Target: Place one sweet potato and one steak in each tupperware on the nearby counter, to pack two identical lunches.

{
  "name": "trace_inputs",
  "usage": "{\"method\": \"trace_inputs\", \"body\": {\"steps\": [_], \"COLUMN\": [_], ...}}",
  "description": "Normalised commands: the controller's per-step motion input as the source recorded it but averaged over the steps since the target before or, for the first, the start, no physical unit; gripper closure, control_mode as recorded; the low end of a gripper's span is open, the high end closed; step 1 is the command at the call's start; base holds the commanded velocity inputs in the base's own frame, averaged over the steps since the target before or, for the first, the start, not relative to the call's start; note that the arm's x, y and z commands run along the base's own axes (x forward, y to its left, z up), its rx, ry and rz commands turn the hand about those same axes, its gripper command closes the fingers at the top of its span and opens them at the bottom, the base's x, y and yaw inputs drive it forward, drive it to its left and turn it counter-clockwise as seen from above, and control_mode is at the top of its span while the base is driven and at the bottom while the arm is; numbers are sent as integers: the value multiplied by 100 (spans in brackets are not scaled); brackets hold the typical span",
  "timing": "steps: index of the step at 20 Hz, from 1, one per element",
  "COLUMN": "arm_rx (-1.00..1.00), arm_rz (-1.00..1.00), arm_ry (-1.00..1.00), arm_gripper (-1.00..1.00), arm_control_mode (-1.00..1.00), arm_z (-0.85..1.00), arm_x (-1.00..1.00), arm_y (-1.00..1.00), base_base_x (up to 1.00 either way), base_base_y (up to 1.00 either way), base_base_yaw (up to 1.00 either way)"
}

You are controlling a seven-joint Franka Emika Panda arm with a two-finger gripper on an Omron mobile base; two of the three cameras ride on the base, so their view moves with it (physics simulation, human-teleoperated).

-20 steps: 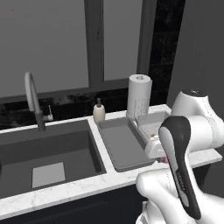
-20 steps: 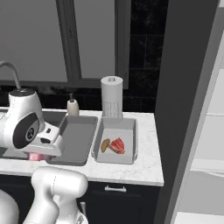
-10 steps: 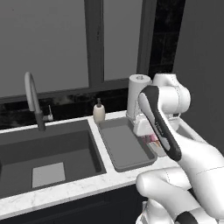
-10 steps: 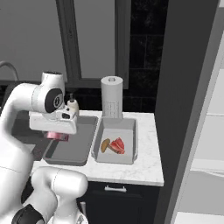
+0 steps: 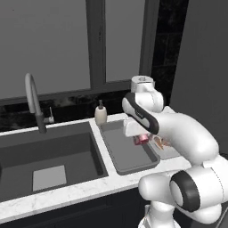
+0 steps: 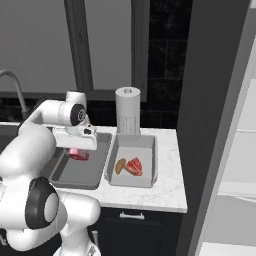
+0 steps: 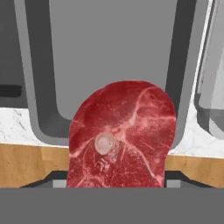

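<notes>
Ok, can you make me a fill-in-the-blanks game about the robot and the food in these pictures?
1. The gripper holds a raw red ____ over the empty grey rectangular tray.
2. The other grey tray already has a steak and an orange-brown sweet ____ in it.
3. The tall white paper towel ____ stands on the white marble counter behind that filled tray.
4. The small soap bottle stands between the empty tray and the dark ____.

Missing words: steak; potato; roll; sink
</notes>
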Motion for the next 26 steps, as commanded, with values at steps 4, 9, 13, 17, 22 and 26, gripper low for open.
{"method": "trace_inputs", "body": {"steps": [4,9,13,17,22,26], "arm_rx": [3,1,0,0,0,0], "arm_rz": [5,6,6,5,0,0], "arm_ry": [-32,-24,-11,-4,-1,0], "arm_gripper": [100,100,100,100,100,100], "arm_control_mode": [-100,-100,-100,-100,-100,-100], "arm_z": [-63,-1,0,-14,-63,-69], "arm_x": [28,84,100,61,-39,-28], "arm_y": [23,2,-1,-1,0,0], "base_base_x": [0,0,0,0,0,0], "base_base_y": [0,0,0,0,0,0], "base_base_yaw": [0,0,0,0,0,0]}}
